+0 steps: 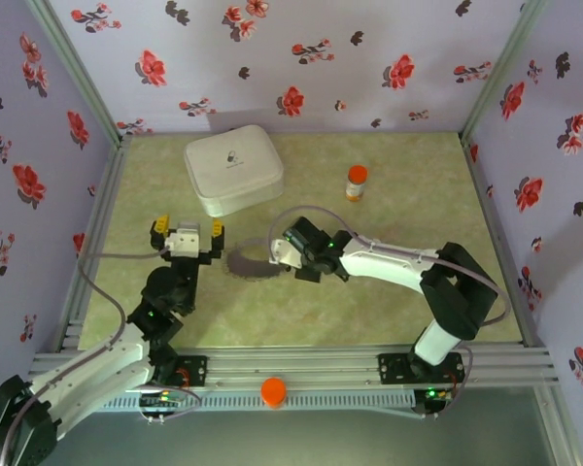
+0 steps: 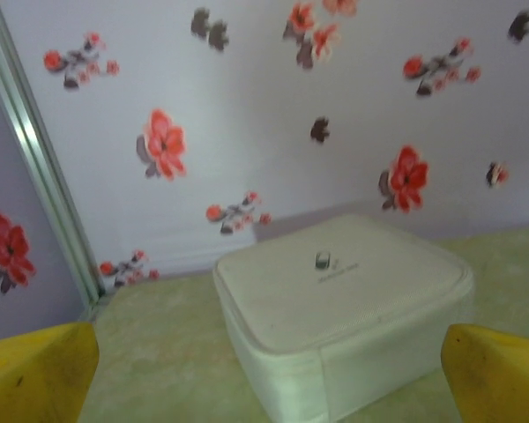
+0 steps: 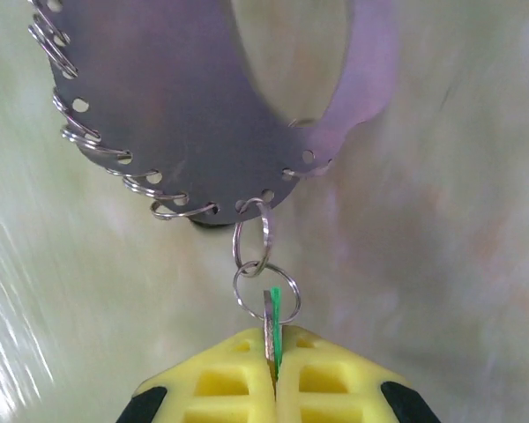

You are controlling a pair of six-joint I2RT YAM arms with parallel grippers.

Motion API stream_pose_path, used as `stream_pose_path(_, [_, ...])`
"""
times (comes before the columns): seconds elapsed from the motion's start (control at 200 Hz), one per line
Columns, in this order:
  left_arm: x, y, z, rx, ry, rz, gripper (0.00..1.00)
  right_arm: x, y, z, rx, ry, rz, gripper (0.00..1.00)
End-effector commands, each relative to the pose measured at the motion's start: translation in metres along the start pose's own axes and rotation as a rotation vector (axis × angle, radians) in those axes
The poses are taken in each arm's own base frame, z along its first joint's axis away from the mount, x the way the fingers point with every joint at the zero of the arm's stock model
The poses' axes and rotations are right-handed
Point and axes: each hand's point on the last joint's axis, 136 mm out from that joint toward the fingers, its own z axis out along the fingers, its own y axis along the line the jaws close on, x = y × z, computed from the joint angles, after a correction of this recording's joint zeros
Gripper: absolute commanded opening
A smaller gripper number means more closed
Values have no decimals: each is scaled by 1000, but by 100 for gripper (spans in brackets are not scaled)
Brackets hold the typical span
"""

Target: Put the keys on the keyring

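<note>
The keyring [image 3: 185, 106] is a flat grey metal oval with holes along its edge and several small split rings through them; it lies on the green mat [image 1: 243, 262]. A key with a green head [image 3: 271, 322] is seen edge-on, threaded on a small ring [image 3: 266, 291] that links to a ring on the oval. My right gripper [image 3: 272, 352] is shut on this key, at the oval's right end [image 1: 282, 257]. My left gripper [image 1: 188, 233] stands open to the left of the keyring, holding nothing, its yellow fingers [image 2: 35, 370] wide apart.
A white zipped case [image 1: 233, 168] sits at the back, straight ahead of the left gripper [image 2: 344, 308]. An orange-capped pill bottle [image 1: 357, 182] stands at the back right. An orange knob [image 1: 273, 390] sits on the front rail. Flowered walls close in three sides.
</note>
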Motion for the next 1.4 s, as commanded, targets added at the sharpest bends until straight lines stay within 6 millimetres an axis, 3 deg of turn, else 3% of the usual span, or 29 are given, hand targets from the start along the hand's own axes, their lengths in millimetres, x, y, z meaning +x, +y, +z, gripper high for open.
stream_pose_path(0.0, [19,9,9,-31,69,-43,100,38,-2,10,49,161,-72,0])
stream_pose_path(0.09, [32,23,14,-83,112,-53,100,58,2,15,55,246,-111,3])
stream_pose_path(0.18, [38,34,17,-118,146,-34,100,72,-3,10,91,306,-127,27])
stream_pose_path(0.245, [47,44,18,-151,174,-12,100,68,-6,2,107,266,-82,38])
stream_pose_path(0.36, [68,64,23,-202,239,-15,100,49,-18,-26,89,57,142,47])
stream_pose_path(0.465, [86,77,30,-213,287,-47,100,39,-64,-68,213,-186,446,61])
stream_pose_path(0.55, [101,90,36,-247,316,-93,100,57,-108,-97,354,-358,693,68])
stream_pose_path(0.595, [109,93,40,-251,327,-102,100,79,-130,-103,425,-419,824,69])
stream_pose_path(0.725, [132,101,46,-271,359,-109,100,158,-178,-103,652,-450,1114,68])
stream_pose_path(0.795, [142,102,49,-266,363,-110,100,195,-189,-94,765,-414,1178,67])
stream_pose_path(0.87, [141,103,56,-253,325,-122,100,221,-192,-80,810,-398,1209,67])
stream_pose_path(1.03, [146,110,74,-227,297,-126,100,231,-186,-59,821,-455,1166,67])
stream_pose_path(1.15, [173,109,79,-209,314,-151,100,237,-184,-63,818,-507,1192,67])
stream_pose_path(1.295, [176,124,79,-292,318,-174,100,247,-186,-53,865,-578,1205,69])
stream_pose_path(1.395, [173,121,73,-275,293,-178,100,268,-192,-46,853,-410,1331,70])
